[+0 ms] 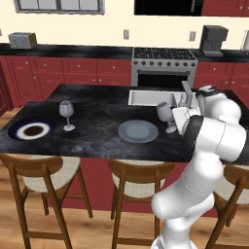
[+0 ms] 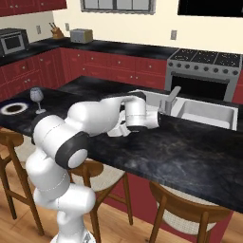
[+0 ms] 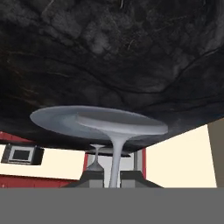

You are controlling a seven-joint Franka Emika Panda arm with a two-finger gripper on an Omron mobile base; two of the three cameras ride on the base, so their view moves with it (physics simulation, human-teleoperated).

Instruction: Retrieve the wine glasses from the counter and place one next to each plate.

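My gripper (image 1: 174, 124) is shut on the thin stem of a wine glass (image 1: 165, 113), which is held tilted just right of the grey plate (image 1: 138, 131) on the island. In the rolled hand view the stem (image 3: 114, 159) runs between my fingertips (image 3: 92, 177) to the round foot (image 3: 120, 121), which is at or barely off the worktop, with the grey plate (image 3: 57, 117) behind it. The other wine glass (image 1: 66, 114) stands free beside the blue-rimmed plate (image 1: 31, 130), also seen as glass (image 2: 37, 98) and plate (image 2: 13, 108). The counter (image 1: 73, 50) with red drawers runs along the back wall.
A steel sink (image 1: 151, 97) with its faucet (image 1: 186, 92) lies just behind my hand. Wooden stools (image 1: 138, 180) line the island's near edge. A stove (image 1: 163, 63), a toaster (image 1: 22, 40) and a coffee machine (image 1: 213, 40) sit along the back wall.
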